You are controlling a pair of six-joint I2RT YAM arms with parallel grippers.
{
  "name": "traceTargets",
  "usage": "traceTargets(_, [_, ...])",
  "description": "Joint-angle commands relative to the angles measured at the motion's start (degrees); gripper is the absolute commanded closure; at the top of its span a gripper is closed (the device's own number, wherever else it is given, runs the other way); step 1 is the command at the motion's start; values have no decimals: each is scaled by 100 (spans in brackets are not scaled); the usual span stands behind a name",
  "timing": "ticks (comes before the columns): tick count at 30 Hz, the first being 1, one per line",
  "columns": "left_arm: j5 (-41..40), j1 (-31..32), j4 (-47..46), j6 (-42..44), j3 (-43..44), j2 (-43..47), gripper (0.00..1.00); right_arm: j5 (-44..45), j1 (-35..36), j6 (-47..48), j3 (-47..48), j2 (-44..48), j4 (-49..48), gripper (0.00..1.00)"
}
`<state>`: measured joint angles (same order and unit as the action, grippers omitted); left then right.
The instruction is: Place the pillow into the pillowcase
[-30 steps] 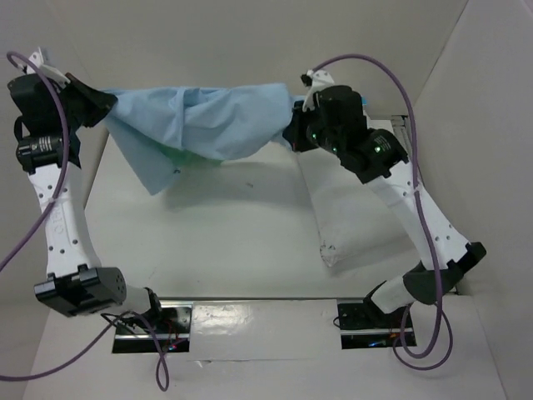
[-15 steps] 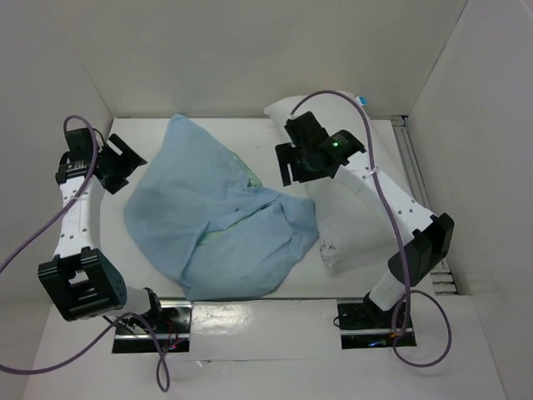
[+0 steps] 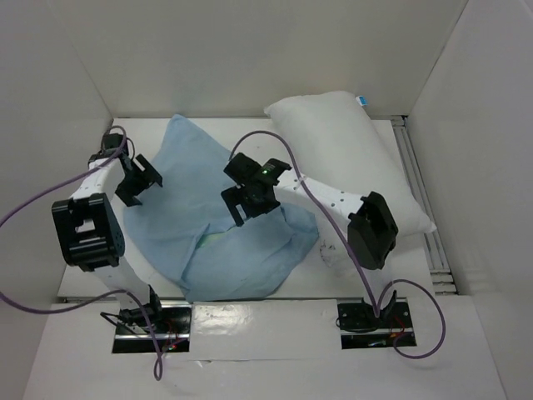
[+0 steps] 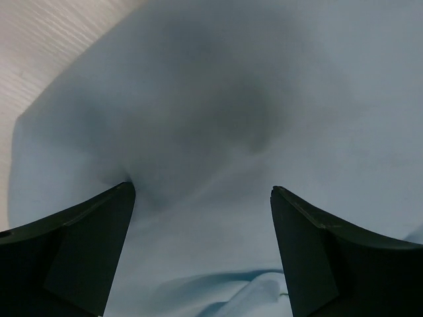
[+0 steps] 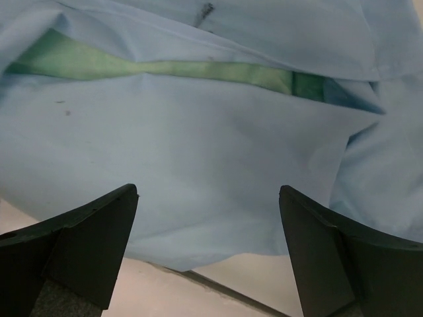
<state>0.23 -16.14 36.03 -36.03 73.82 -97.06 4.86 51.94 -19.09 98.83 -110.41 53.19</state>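
Lying crumpled beside pillow [image 3: 350,150]: pillowcase [image 3: 183,233].

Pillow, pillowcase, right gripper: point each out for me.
Pillow [image 3: 333,140]: top view, middle of its white face.
Pillowcase [image 3: 179,210]: top view, smooth blue left part.
Right gripper [image 5: 208,191]: right wrist view, midway between its fingertips.
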Motion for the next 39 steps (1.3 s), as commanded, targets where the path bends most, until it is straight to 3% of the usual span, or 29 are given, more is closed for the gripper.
traceTargets(1, [-498,172,238,-17,229,-524,3,-20,-236,-261,-284,362,-37,5])
traceTargets(4, [-340,225,177,-158,360,-1033,3,190,-456,-533,-837,634,42,3])
traceTargets(7, [-77,225,63,-254,554,-1411,9,112,-728,-648,-1486,959,-71,3])
traceTargets(10, [29,225,62,-308,921,-1965,34,-90,-905,-648,-1970,1135,-334,6])
traceTargets(11, [30,278,62,-308,1028,-2184,53,-160,-992,-648,-2042,1136,-405,7])
traceTargets(12, [30,278,62,-308,1142,-2290,58,-318,-993,-648,-2043,1075,-458,8])
traceTargets(15, [-23,217,115,-308,1678,-2589,59,-486,-993,-596,-2175,847,-844,14])
traceTargets(20, [161,15,317,-186,2600,-3213,58,-592,-993,-429,-1816,127,-1415,36])
traceTargets(21, [162,15,386,-133,2698,-3214,57,-522,-1045,-429,-1701,-32,-1469,52])
traceTargets(23, [223,-38,439,-63,2961,-3285,52,-417,-1046,-358,-1238,-559,-1521,70])
traceTargets(25, [381,-38,509,86,3111,-3285,47,-250,-1168,-297,-814,-1119,-1460,100])
traceTargets(28, [653,-38,562,306,3305,-2900,35,127,-1283,-140,126,-1570,-1302,100])
traceTargets(32, [654,136,615,545,3358,-2110,27,884,-1546,133,1444,-2447,-1162,100])
traceTargets(36, [171,672,668,825,3008,-1256,23,780,-1723,318,2474,-2652,-758,100])
traceTargets(38, [-57,1128,668,939,2762,-966,23,605,-1723,432,2344,-2346,-757,75])
traceTargets(39, [-163,1296,721,940,2525,-756,23,551,-1627,433,2230,-1927,-757,55])
